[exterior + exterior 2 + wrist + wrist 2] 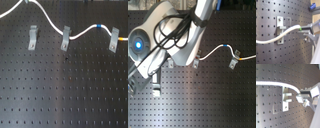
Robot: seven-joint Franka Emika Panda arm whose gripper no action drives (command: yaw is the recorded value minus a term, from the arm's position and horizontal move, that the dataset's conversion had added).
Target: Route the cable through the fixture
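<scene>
In both wrist views my gripper (302,31) (301,97) is shut on the white cable (283,35) (286,84). From the fingers the cable runs past a grey fixture clip (280,29) (285,99); I cannot tell whether it sits in the clip. In the first exterior view the cable (50,23) dips to the top of the middle clip (65,39). It then rises to its blue band (98,26) and passes its yellow band (121,38) by the right clip (114,42). The left clip (32,38) stands free of the cable. No gripper shows in the first exterior view.
The black perforated board (65,95) fills both exterior views. My arm (173,35), with black hoses, covers the second exterior view's upper left and hides the gripper. Three clips (194,62) (233,63) and the cable (215,49) show beside it.
</scene>
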